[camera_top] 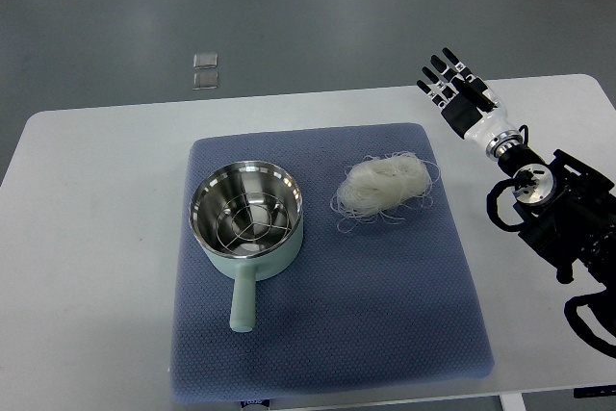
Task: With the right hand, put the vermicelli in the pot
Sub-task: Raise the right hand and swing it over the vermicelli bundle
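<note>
From the top view, one white table (pixel 96 238) is seen, covered by one blue padded mat (pixel 385 305). One pale green pot with a shiny metal inside and a short handle (pixel 246 221) is placed on the mat's left part. One white bundle of thin vermicelli (pixel 385 186) is laid just right of it, apart from the pot. One black and white right hand (pixel 460 93) is held over the table's far right, well apart from the vermicelli, fingers (pixel 441 66) spread wide, nothing held. Two small clear squares (pixel 205 69) are seen on the grey floor.

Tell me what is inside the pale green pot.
The pale green pot with its shiny steel interior holds only a round wire rack. No vermicelli is in it; the white vermicelli nest lies beside it. Nothing hides the interior.
</note>
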`<state>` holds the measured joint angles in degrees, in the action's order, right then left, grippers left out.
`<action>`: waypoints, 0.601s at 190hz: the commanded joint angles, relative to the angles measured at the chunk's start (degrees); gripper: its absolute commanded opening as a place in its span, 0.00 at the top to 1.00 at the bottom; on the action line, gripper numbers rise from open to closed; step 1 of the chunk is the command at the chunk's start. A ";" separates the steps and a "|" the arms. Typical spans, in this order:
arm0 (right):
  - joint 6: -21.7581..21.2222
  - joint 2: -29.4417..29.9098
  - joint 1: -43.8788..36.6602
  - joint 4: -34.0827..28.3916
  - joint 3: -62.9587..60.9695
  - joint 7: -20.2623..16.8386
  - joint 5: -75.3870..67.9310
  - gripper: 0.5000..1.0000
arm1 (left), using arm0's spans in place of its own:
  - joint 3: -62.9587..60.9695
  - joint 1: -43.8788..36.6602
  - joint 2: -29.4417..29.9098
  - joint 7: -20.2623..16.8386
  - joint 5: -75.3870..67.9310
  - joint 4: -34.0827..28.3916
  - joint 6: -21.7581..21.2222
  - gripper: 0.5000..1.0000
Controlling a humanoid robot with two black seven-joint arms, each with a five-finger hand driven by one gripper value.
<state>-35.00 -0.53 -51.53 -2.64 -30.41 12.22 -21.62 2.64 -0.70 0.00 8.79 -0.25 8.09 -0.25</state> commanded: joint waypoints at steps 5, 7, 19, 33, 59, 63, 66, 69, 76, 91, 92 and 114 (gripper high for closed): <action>0.00 0.00 -0.06 0.00 0.00 0.00 0.00 0.14 | 0.00 -0.09 0.00 0.00 -0.01 -0.01 -0.02 0.00; 0.00 0.00 -0.06 0.00 0.00 0.00 0.00 0.14 | 0.00 -0.09 0.00 0.00 -0.01 -0.01 -0.02 0.00; 0.00 0.09 -0.33 0.00 0.09 0.00 0.00 0.14 | 0.00 -0.18 0.00 0.00 -0.01 -0.01 -0.02 0.00; 0.00 0.09 -0.59 -0.09 0.88 -0.09 1.06 0.14 | 0.09 -0.18 0.00 -0.36 0.07 -0.09 -0.19 0.00; 0.00 -2.37 -6.04 -0.09 7.12 -0.53 8.53 0.14 | 0.09 -0.27 0.00 -0.36 0.07 -0.18 -0.11 0.00; 0.00 -3.25 -7.01 -0.09 9.14 -0.53 10.90 0.14 | 0.09 -0.27 0.00 -0.36 0.07 -0.09 -0.11 0.00; 0.00 -4.04 -7.97 -0.18 11.33 -0.53 13.52 0.14 | 0.09 -0.27 0.00 -0.36 0.07 -0.09 -0.11 0.00; 0.00 -4.39 -8.50 -0.09 12.39 -0.53 14.68 0.14 | 0.09 -0.27 0.00 -0.36 0.07 -0.09 -0.11 0.00; 0.00 -5.44 -10.96 -0.18 16.60 -0.53 19.77 0.14 | 0.09 -0.27 0.00 -0.36 0.07 -0.01 -0.02 0.00; 0.00 -6.68 -15.71 -0.18 22.76 -0.44 26.98 0.14 | 0.00 -0.27 0.00 -0.36 0.07 -0.01 0.25 0.00; 0.00 -6.85 -16.32 -0.26 23.55 -0.44 27.94 0.14 | 0.00 -0.27 0.00 -0.36 0.07 -0.01 0.33 0.00; 0.00 -8.87 -24.67 -1.58 33.39 -0.44 38.58 0.14 | 0.00 -0.27 0.00 -0.36 0.07 0.08 0.60 0.00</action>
<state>-35.01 -7.77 -68.87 -3.06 -5.47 11.71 7.73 2.65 -0.96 0.00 8.44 -0.16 8.08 0.11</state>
